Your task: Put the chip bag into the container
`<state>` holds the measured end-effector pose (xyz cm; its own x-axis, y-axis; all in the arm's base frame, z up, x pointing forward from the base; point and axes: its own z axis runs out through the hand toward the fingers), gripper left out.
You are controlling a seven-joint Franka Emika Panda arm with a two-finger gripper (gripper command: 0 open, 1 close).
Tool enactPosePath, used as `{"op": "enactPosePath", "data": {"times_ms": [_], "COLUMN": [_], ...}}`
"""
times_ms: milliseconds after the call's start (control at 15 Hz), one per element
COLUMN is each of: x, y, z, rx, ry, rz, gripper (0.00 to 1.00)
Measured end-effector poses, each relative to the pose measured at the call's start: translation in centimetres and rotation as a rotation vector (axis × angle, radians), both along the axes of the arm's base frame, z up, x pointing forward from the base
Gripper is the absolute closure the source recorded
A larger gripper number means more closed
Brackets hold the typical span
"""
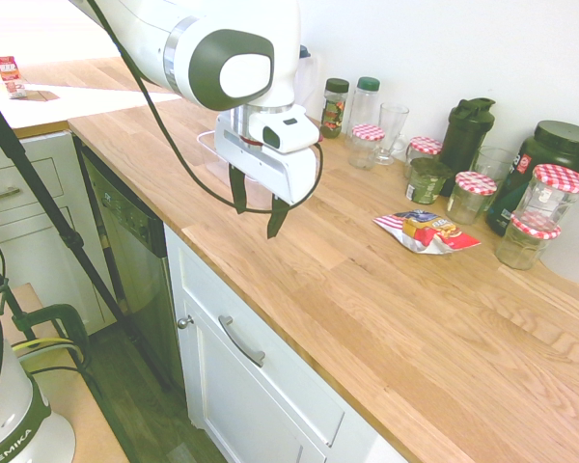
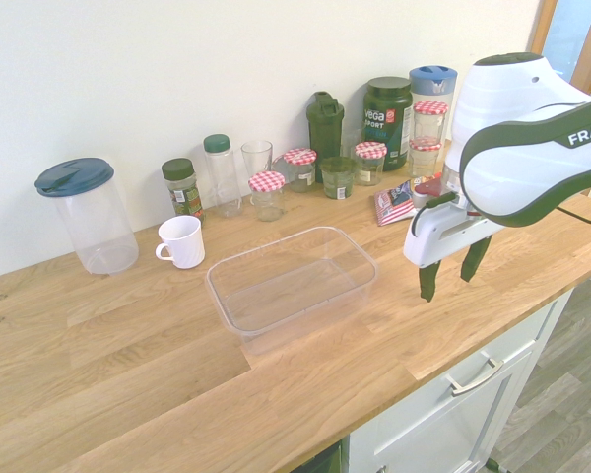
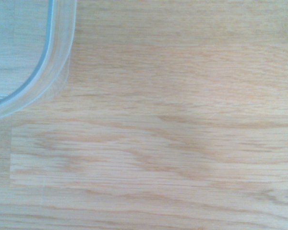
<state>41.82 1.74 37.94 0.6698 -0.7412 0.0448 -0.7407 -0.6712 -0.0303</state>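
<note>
Wooden kitchen counter (image 2: 128, 384) runs under everything, bare along its near edge. Nearest, the gripper (image 2: 451, 271) hangs empty over bare wood, fingers spread wide, pointing down, just right of the container (image 2: 292, 286). Farther back, the chip bag (image 1: 427, 232) lies flat before the checked-lid jars (image 1: 536, 227). To do the pickup well, I'd descend over the bag's middle and pinch a raised crinkle. Only the first exterior view shows the bag whole; the second probably half hides it behind the arm, while the wrist view catches just the container's rounded corner.
</note>
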Motion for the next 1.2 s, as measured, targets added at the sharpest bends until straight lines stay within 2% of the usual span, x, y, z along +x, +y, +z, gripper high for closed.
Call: {"op": "enactPosePath", "data": {"times_ms": [267,733,1067,1200], "x": [0.8,6.5,10.7,12.2], "y": [-1.0,-8.8,-11.3,-11.9], "z": [-0.2,-0.7,1.0,1.0], "rx": [-0.024,-0.258,-0.42,-0.47], "ry": [0.0,-0.14,-0.256,-0.279], "rz": [0.009,0.026,0.066,0.095], "gripper": [0.0,0.0,0.0,0.0]}}
